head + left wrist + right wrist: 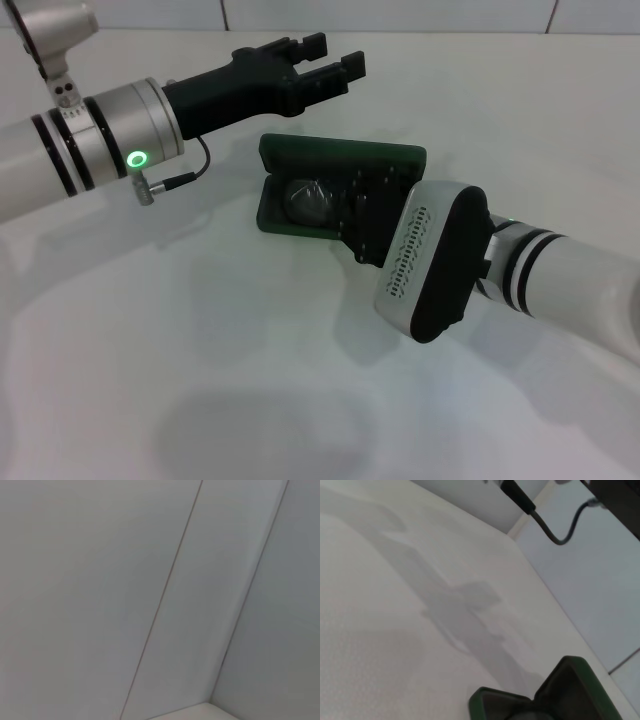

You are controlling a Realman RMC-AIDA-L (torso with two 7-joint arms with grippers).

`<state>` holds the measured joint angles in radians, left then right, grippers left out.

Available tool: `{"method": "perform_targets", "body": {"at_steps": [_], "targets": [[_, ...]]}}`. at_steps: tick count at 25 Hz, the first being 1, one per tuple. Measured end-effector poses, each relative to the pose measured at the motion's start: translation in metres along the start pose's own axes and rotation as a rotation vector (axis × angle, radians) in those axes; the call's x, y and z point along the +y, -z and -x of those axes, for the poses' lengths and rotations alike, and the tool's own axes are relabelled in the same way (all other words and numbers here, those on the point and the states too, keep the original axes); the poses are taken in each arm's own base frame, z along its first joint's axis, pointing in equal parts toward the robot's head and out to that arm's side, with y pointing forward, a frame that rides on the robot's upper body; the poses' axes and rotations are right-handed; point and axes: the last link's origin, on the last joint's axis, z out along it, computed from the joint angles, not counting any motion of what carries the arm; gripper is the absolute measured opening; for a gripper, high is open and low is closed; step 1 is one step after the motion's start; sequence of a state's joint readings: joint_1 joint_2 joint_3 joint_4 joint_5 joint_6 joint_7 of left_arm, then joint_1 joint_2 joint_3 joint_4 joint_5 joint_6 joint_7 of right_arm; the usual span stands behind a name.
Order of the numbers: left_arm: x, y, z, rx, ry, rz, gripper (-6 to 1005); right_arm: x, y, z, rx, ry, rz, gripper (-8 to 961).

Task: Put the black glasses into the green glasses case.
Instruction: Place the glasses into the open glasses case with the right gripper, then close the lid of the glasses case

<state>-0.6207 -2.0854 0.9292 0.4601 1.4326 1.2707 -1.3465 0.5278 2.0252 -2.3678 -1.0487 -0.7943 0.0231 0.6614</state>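
Black glasses [312, 203] lie inside the open green glasses case [340, 155].

My arms are white with black bands, silver collars, a glowing green ring light [137, 159], a thin black cable [190, 170] and black pincers.

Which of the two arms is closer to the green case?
The right. The right gripper reaches into the open green glasses case, over the black glasses lying inside. The left gripper hangs open in the air beyond the case, apart from it.
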Motion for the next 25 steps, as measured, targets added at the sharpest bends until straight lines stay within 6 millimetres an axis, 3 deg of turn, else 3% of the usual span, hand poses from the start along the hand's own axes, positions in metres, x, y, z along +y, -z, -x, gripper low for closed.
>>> {"method": "perform_targets", "body": {"at_steps": [2, 4, 10, 18, 25], "targets": [[0.000, 0.001, 0.000, 0.001, 0.000, -0.003, 712, 0.000, 0.001, 0.000, -0.001, -0.003, -0.001, 125], [-0.001, 0.001, 0.000, 0.001, 0.000, -0.005, 712, 0.000, 0.001, 0.002, -0.011, -0.005, -0.001, 296], [-0.002, 0.003, 0.001, 0.000, 0.000, -0.010, 713, -0.001, 0.007, 0.006, -0.047, -0.012, -0.005, 408], [-0.013, 0.007, 0.005, -0.041, 0.003, -0.078, 712, -0.006, 0.027, 0.000, -0.173, -0.097, 0.050, 409], [-0.027, -0.010, 0.002, -0.160, -0.044, -0.148, 712, -0.020, 0.068, -0.045, -0.323, -0.366, 0.236, 409]]}}
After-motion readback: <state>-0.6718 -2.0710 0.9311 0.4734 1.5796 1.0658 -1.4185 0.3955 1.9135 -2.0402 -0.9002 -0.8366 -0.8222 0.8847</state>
